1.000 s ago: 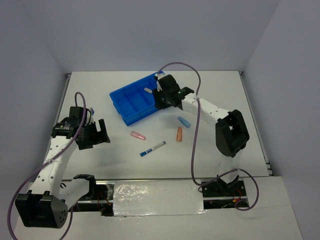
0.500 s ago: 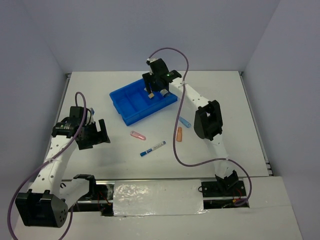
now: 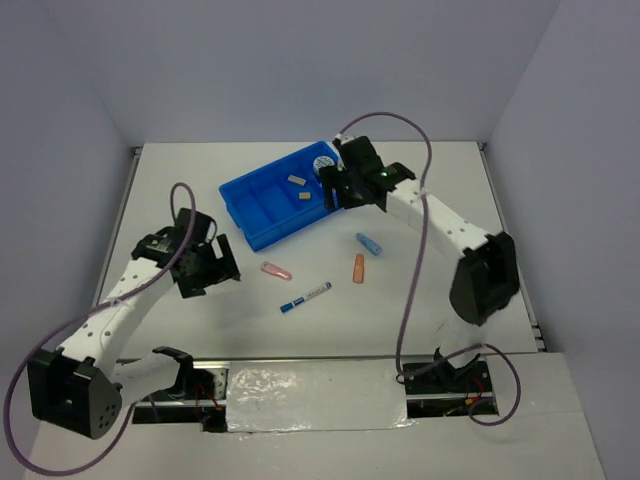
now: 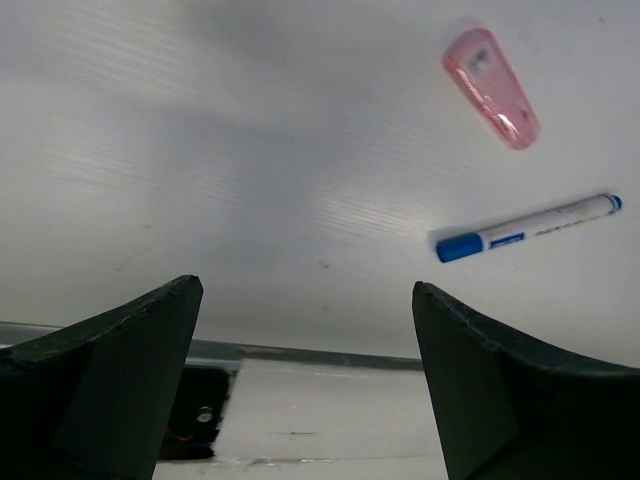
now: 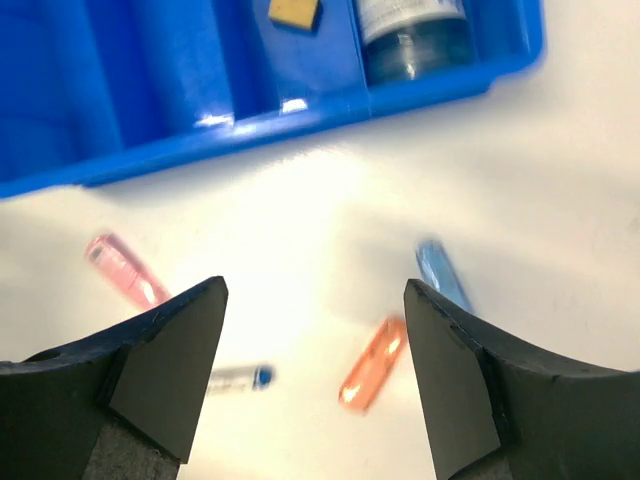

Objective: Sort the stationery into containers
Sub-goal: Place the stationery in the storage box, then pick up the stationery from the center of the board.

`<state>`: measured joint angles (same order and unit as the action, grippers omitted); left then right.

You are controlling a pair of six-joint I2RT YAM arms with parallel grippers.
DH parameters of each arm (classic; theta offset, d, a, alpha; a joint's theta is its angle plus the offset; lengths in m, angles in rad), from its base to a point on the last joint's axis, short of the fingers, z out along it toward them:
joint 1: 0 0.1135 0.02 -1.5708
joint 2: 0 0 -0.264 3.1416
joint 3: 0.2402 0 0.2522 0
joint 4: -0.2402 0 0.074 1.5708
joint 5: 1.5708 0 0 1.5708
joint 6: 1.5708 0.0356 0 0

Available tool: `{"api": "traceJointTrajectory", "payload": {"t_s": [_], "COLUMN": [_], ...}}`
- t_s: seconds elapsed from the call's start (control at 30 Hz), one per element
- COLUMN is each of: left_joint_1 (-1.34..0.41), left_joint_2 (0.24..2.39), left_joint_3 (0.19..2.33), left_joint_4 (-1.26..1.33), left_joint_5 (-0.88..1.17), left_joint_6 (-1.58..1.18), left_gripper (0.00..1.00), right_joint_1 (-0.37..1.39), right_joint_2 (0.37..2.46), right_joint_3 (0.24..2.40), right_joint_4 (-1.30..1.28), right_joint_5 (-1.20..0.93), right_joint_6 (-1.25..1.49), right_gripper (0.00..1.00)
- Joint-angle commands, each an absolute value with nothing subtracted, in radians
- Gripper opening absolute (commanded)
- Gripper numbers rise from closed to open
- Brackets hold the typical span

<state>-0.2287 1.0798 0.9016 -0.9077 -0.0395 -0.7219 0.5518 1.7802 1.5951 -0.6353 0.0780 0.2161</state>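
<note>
While right tool (image 5: pixel 312 300) gapes just off tray (image 5: pixel 300 115) edge, left tool (image 4: pixel 305 300) spread wide, pink piece (image 4: pixel 492 87) ahead.

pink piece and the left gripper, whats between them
Only bare table between the left gripper and the pink piece, as the left wrist view shows; the marker lies off to one side.

From above, my table (image 3: pixel 200 170) is bright and evenly lit, with only faint, soft shadows; the light probably falls from overhead. My right wrist's view is smeared by motion. The blue tray (image 5: pixel 150 80) shows white glints on its near rim, the table just below it is washed out, and the orange piece (image 5: pixel 372 363) further below is blurred. My left wrist's view is sharp, though greyer towards the top.
</note>
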Motion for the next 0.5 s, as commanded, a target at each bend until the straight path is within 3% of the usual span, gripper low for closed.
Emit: {"api": "traceJointTrajectory", "payload": {"t_s": [0.0, 0.23, 0.47], "left_joint_1": [-0.375, -0.554, -0.598], "left_joint_2": [1.166, 1.402, 1.606], "left_joint_3": [0.972, 1.081, 1.172], "left_joint_4": [-0.830, -0.821, -0.795], "left_joint_5": [-0.176, -0.342, -0.393], "left_joint_6": [-0.986, -1.339, -1.476], "left_gripper": [0.99, 0.99, 0.98], "right_joint_1": [0.557, 0.561, 0.560], "right_joint_2": [1.596, 1.287, 1.180], "right_joint_3": [1.455, 1.201, 1.124], "right_joint_4": [-0.580, -0.563, -0.601], "right_joint_5": [0.068, 0.014, -0.041], "right_joint_6": [0.294, 0.357, 0.359], "right_gripper": [0.79, 0.80, 0.80]}}
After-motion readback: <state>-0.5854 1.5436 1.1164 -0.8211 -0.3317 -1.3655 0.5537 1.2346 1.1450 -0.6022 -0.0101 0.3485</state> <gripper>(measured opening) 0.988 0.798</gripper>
